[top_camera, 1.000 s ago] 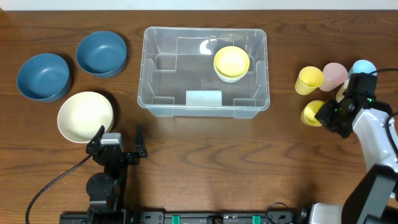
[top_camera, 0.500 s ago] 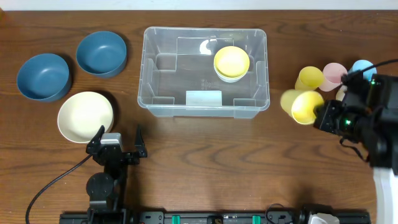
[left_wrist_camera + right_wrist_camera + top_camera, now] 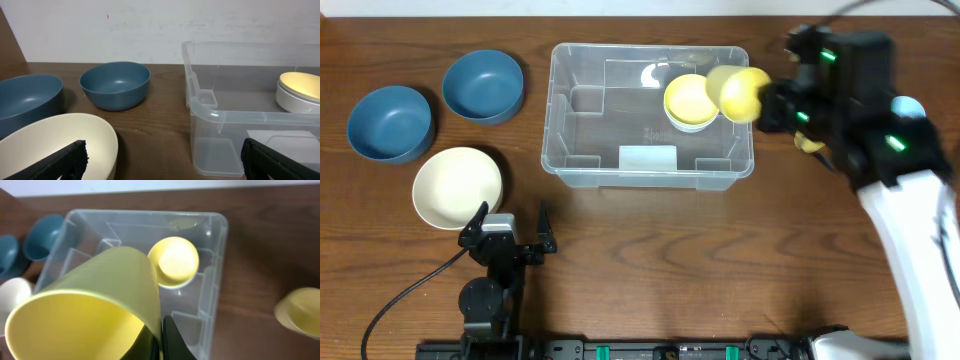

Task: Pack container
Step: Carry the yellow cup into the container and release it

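The container (image 3: 650, 165) is a large clear bin in the middle of the table; it also shows in the left wrist view (image 3: 225, 117) and the right wrist view (image 3: 216, 235). A yellow bowl (image 3: 692, 100) stacked on a white one sits inside it at the back right. My right gripper (image 3: 770, 100) is shut on the wall of a yellow cup (image 3: 740, 92) and holds it on its side above the container's right end. The cup (image 3: 95, 305) fills the lower left of the right wrist view, one finger inside it and one outside. My left gripper (image 3: 510, 232) is open and empty near the table's front left.
Two blue bowls (image 3: 388, 122) (image 3: 483, 86) and a cream bowl (image 3: 457, 186) stand left of the container. Right of it a yellow cup (image 3: 808, 142) and a blue cup (image 3: 906, 106) show partly under my right arm.
My right gripper has lifted the yellow cup from the group of cups at the right and carried it up and left, over the container's right end. The left arm has not moved.
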{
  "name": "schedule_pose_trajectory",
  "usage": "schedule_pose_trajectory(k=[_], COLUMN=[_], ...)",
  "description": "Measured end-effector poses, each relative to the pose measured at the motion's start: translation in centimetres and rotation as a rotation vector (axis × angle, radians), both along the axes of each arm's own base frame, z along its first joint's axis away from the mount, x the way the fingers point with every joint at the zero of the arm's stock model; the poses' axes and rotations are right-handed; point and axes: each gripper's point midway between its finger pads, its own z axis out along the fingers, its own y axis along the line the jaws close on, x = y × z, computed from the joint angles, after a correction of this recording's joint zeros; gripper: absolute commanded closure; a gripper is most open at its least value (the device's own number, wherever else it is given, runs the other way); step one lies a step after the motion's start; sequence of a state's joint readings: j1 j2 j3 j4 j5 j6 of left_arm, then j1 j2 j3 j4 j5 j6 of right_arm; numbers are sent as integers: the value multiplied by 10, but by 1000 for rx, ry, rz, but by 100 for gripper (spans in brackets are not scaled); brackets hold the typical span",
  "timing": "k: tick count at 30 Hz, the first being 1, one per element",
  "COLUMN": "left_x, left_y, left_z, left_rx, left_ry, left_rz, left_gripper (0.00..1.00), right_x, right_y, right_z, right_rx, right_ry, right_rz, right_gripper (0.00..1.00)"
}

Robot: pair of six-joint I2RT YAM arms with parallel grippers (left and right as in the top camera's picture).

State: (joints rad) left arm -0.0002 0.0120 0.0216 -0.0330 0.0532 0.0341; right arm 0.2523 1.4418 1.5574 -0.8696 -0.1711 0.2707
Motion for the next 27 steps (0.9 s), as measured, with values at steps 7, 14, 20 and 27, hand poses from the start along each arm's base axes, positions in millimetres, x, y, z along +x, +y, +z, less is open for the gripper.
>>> schedule_pose_trajectory(k=[7,14,20,27], left_x=[0,0,0,0], left_y=[0,0,0,0], left_z=[0,0,0,0], left_rx=[0,0,0,0], left_ry=[0,0,0,0], left_rz=[0,0,0,0], left_gripper=[2,2,2,2], right_x=[33,29,13,-1], right_y=[42,62,63,60], right_z=[-102,-169,-198,-205], right_rx=[-59,-113,-160,-259], right_ry=[215,375,480,510], right_rz=[57,95,102,95], right_gripper=[99,99,99,99])
